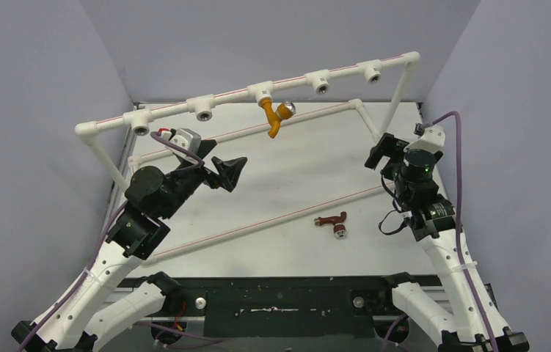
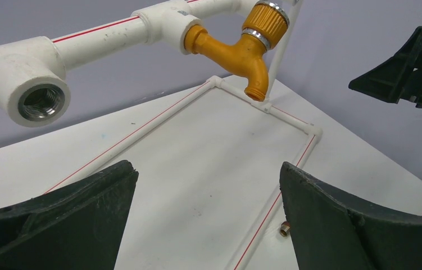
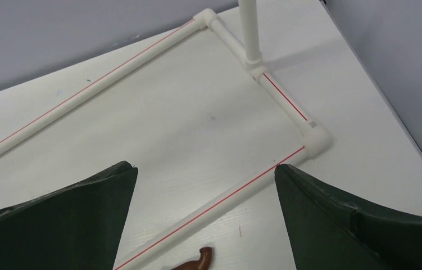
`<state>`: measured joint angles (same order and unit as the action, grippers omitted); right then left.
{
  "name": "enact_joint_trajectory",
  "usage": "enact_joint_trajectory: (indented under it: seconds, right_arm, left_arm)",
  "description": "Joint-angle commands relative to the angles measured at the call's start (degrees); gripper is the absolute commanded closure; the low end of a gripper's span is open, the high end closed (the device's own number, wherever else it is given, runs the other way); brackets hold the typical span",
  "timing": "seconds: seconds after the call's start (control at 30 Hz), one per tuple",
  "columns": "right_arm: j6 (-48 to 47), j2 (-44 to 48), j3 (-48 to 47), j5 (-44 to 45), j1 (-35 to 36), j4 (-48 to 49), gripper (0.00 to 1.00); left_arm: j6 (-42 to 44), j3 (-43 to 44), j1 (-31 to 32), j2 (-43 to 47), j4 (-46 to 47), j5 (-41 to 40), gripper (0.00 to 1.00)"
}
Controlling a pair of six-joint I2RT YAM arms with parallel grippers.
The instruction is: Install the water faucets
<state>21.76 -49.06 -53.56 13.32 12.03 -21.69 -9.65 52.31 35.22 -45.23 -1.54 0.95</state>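
The orange-yellow faucet sits in the pipe rail; the red-brown faucet lies on the bench. Left fingers and right fingers gape empty.

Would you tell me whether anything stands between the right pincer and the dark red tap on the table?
Nothing visible blocks it: the open right pincer hangs above; only the low white pipe lies beside the tap.

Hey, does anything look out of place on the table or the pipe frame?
The red faucet lies on its side on the table, beside the near floor pipe, not in a socket, while the orange faucet hangs from the rail.
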Motion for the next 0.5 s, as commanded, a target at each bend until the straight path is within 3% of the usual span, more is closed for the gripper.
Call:
enact_joint_trajectory:
  seconds: [0.0,0.47]
  right_arm:
    - [4.2,1.0,-4.5,3.7,-0.1,-9.5,0.0]
    - [2.0,1.6,3.5,-5.0,-0.1,-13.6,0.0]
  left_arm:
    - [0.4,0.5,0.3,0.1,2.4,0.5,0.03]
    - [0.2,0.4,0.4,0.2,2.4,0.4,0.03]
